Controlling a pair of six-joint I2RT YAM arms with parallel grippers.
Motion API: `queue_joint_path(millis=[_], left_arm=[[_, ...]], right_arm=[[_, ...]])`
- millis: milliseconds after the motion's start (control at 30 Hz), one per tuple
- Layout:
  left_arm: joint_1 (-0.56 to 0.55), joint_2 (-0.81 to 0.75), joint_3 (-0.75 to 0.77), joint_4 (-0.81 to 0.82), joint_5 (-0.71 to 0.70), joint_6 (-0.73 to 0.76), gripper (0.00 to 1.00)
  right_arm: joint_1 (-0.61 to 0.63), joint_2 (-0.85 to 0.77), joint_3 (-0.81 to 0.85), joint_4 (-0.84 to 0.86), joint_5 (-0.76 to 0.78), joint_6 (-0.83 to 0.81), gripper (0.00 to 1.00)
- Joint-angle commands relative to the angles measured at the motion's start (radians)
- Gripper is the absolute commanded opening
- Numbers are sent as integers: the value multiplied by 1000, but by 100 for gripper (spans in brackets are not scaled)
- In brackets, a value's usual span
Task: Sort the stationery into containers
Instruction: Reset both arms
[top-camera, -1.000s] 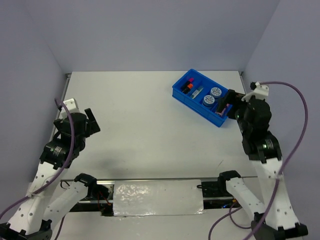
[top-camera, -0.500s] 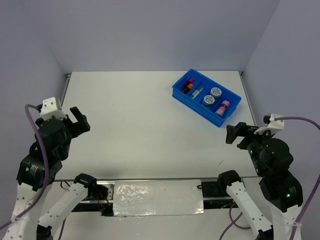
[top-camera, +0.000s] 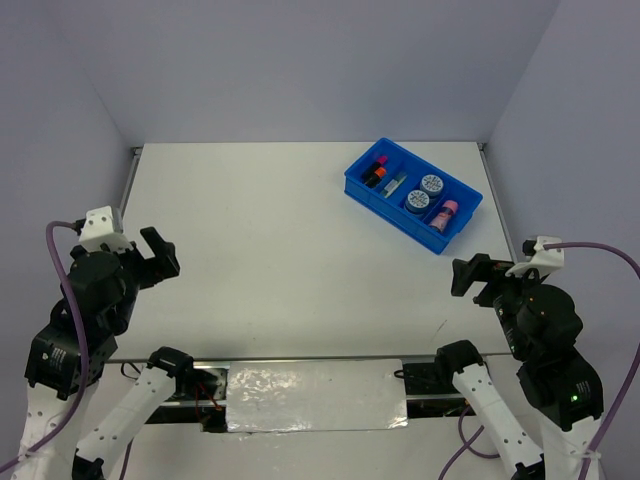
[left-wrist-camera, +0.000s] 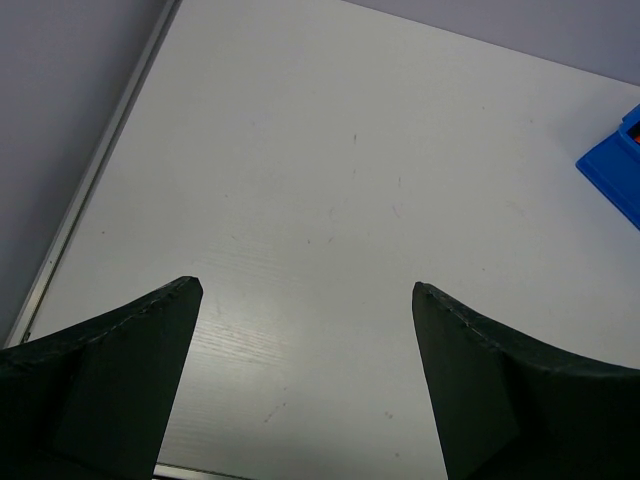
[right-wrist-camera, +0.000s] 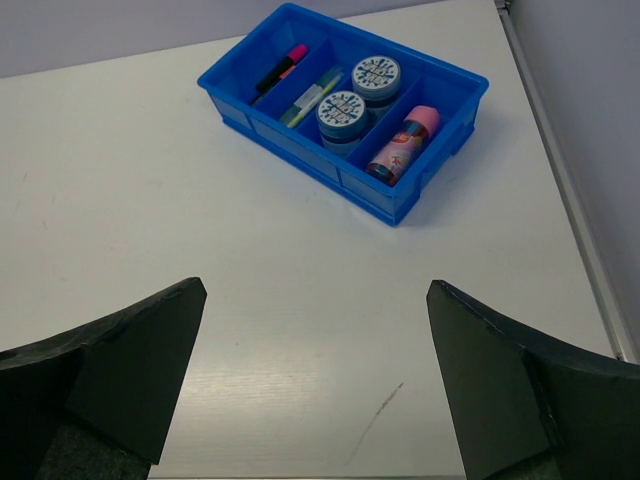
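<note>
At the near edge, both arms hang folded above the desk (top-camera: 280, 250). The left pincer (left-wrist-camera: 305, 288) has its jaws wide apart with only bare desk showing between them, and the right pincer (right-wrist-camera: 318, 288) is likewise spread and holds nothing. Neither is near any item. Beyond them the middle of the desk shows no loose stationery in any view, though tiny pieces could be too small to tell. Far right sits the tray (right-wrist-camera: 300, 155), set at an angle, well apart from both pincers. Its three compartments are filled: markers (right-wrist-camera: 280, 68) in the leftmost, thin pens (right-wrist-camera: 310, 95) and two round tubs (right-wrist-camera: 342, 110) side by side in the next, and the pink cylinder (right-wrist-camera: 400, 145) lying in the rightmost. Judging by this, the sorting looks done or very nearly so: every item I can make out lies inside the tray, grouped by kind, and nothing visible waits to be picked up.
</note>
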Motion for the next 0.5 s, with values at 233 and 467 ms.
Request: queue_joint_path(millis=[233,467], left_arm=[[7,-13,-4,27,31,31,99],[7,-7,-13,37,13,28,99]], right_arm=[[8,14,-1,18,-10,-9,100],[7,26,-4,20,-7,0,100]])
